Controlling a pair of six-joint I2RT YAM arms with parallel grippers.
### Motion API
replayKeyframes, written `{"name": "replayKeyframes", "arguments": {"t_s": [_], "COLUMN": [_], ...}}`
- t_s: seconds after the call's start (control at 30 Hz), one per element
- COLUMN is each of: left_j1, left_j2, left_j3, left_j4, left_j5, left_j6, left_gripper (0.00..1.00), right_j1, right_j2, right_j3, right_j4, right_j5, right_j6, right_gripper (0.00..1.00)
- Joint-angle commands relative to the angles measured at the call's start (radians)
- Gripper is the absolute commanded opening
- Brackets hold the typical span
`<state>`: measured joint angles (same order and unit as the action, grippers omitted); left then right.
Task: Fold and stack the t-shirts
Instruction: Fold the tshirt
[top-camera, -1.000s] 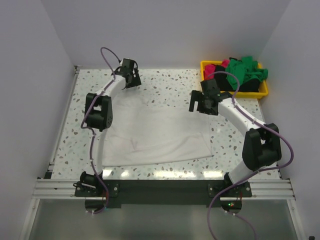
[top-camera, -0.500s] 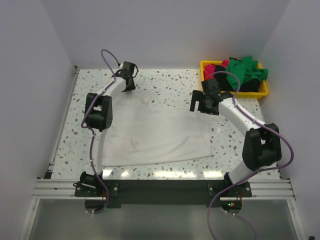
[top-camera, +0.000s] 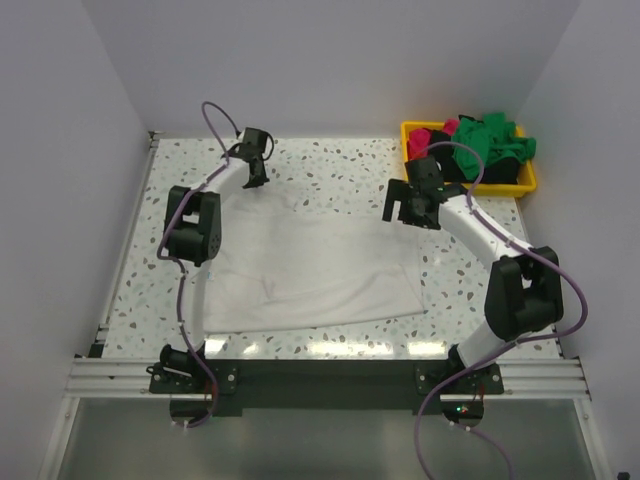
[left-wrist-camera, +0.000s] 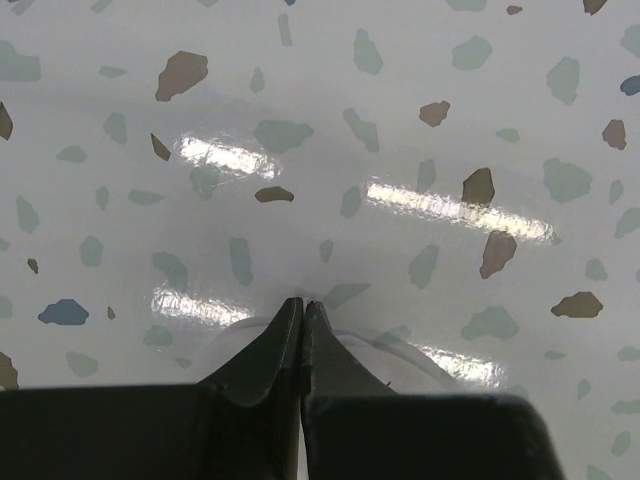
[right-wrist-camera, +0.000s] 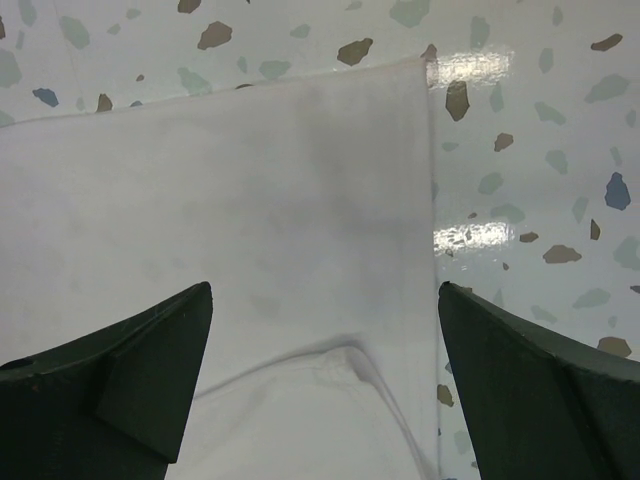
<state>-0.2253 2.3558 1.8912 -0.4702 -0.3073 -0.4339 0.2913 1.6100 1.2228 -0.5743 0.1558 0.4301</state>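
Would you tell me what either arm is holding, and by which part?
Right fingers open over the white t-shirt, holding nothing. Left fingers shut; whether they pinch cloth cannot be told.

1. The top camera is looking down from high above the near edge at the whole speckled terrazzo table (top-camera: 340, 165).
2. The left wrist camera is facing this table very closely.
3. The right wrist camera is closely facing the large plain white cloth t-shirt (right-wrist-camera: 250, 200), which the top view is also showing.
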Motion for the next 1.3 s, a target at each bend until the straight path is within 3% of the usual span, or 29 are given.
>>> {"name": "replayKeyframes", "arguments": {"t_s": [0.0,0.47,1.13,1.23,1.27], "left_j1": [-0.012,-0.035,-0.051,-0.052,-0.054], "left_j2": [-0.047,-0.289,-0.504,-0.524,-0.536], "left_j3": [-0.030,-0.280,-0.580,-0.601,-0.609], "left_j4": [-0.004,0.200,0.340,0.344,0.346], "left_j5": [0.020,0.077,0.152,0.155,0.154], "left_j6": [0.047,0.103,0.107,0.104,0.104], "left_gripper": [0.00,0.00,0.00,0.00,0.00], "right_j1": [-0.015,-0.018,-0.018,-0.018,-0.017], "right_j2": [0.020,0.323,0.478,0.478,0.478], "right_j3": [0.023,0.242,0.258,0.241,0.236], "right_j4": [0.031,0.088,0.151,0.157,0.159], "right_j5": [0.062,0.353,0.442,0.436,0.433], "right_j6": [0.024,0.119,0.202,0.208,0.208], "right_gripper": [0.98,0.98,0.66,0.59,0.52]}}
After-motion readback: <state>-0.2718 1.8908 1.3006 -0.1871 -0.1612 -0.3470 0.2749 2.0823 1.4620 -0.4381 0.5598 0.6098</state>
